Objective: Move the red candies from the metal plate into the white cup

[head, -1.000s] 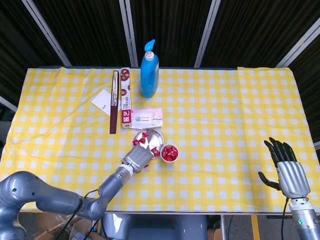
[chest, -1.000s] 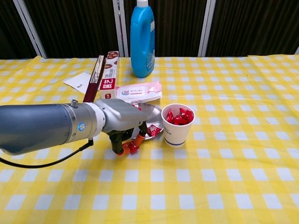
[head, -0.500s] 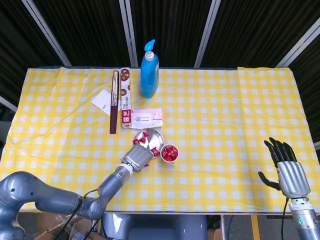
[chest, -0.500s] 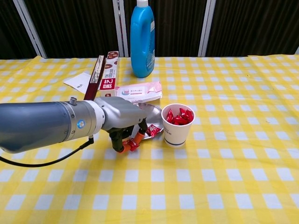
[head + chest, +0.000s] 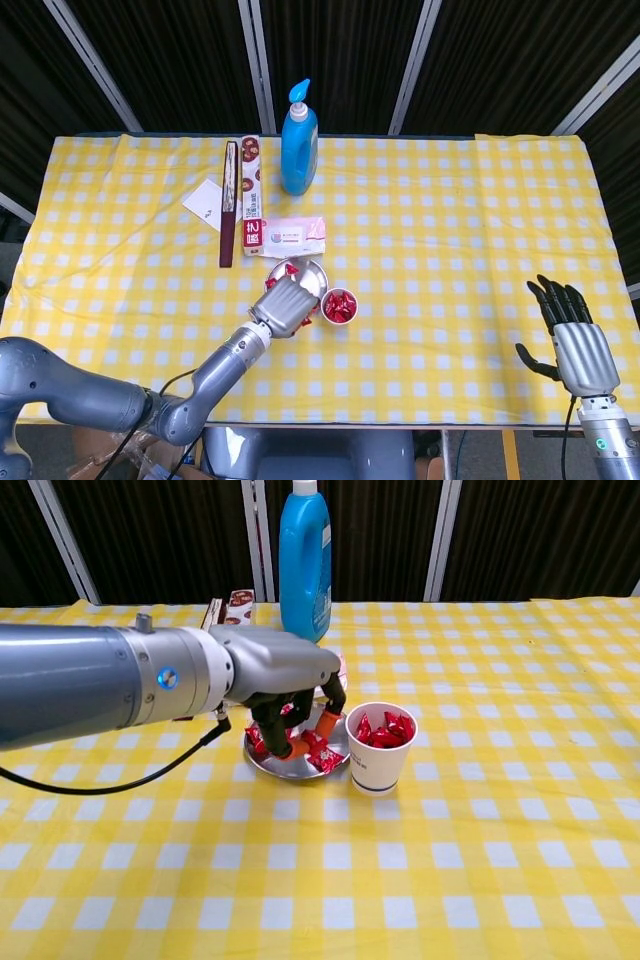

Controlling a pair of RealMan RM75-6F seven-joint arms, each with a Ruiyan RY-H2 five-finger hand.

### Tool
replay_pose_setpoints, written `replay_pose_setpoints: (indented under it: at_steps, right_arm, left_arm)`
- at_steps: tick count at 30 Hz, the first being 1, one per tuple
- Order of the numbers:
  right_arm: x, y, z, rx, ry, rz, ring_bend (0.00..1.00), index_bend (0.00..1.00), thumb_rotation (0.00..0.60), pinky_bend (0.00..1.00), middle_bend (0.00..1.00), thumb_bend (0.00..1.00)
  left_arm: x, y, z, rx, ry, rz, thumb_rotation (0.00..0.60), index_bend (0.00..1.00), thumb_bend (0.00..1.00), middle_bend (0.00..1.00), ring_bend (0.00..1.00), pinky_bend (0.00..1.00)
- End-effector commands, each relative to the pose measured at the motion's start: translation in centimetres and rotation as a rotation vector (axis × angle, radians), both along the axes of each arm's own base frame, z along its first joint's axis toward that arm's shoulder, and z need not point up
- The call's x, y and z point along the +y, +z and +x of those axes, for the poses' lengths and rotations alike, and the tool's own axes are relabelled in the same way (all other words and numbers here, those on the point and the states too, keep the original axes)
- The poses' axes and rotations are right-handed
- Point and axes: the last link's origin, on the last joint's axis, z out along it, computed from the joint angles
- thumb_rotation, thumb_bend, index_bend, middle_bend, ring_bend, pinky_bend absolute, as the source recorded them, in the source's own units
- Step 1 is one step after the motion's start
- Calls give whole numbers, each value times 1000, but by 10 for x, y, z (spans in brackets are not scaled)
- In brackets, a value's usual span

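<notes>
The metal plate (image 5: 312,270) (image 5: 285,771) lies mid-table with red candies (image 5: 322,758) on it. Just to its right stands the white cup (image 5: 340,306) (image 5: 380,750), which holds several red candies (image 5: 384,730). My left hand (image 5: 288,305) (image 5: 290,688) hovers over the plate beside the cup, its fingers curled down. Their orange fingertips (image 5: 325,720) pinch what looks like a red candy. The hand covers much of the plate. My right hand (image 5: 572,340) rests far off at the table's right front edge with its fingers spread and nothing in them. The chest view does not show it.
A blue pump bottle (image 5: 299,140) (image 5: 305,560) stands behind the plate. A pink wipes packet (image 5: 297,234), a red-and-white box (image 5: 251,195), a dark long box (image 5: 229,205) and a white card (image 5: 207,203) lie at the back left.
My left hand has risen from the cloth in front of the plate. It has moved back and to the right and now sits over the plate next to the cup. The right hand has not moved.
</notes>
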Motion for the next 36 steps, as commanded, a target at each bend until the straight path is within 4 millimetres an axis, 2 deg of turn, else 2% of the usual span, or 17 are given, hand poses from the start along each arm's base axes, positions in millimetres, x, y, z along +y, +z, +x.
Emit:
replay_pose_setpoints:
  at_steps: [1,6,12,23,30,36]
  right_arm:
    - [0,0,0,-3,-1,0,0,0,600,0,0,356]
    - [0,0,0,-6,1,1,0,0,600,0,0,356]
    - [-1,1,0,-11,-3,2,0,0,600,0,0,356]
    - [-1,1,0,-10,-3,3,0,0,600,0,0,356]
    - [0,1,0,-6,-1,1,0,0,600,0,0,356]
    - [0,1,0,-4,2,0,0,0,600,0,0,356]
  left_arm:
    - [3,7,16,-55,-17,10,600,544,470,841,891,933]
    - [8,5,31,-100,-39,30,600,522,469,840,890,933]
    - [14,-10,41,-95,-58,28,600,511,463,832,887,933]
    - [18,-29,49,-59,-61,20,600,451,323,802,876,933]
    - [18,-23,51,-116,-45,40,600,393,309,770,851,933]
    - [22,-4,47,-204,-32,82,600,339,309,713,814,932]
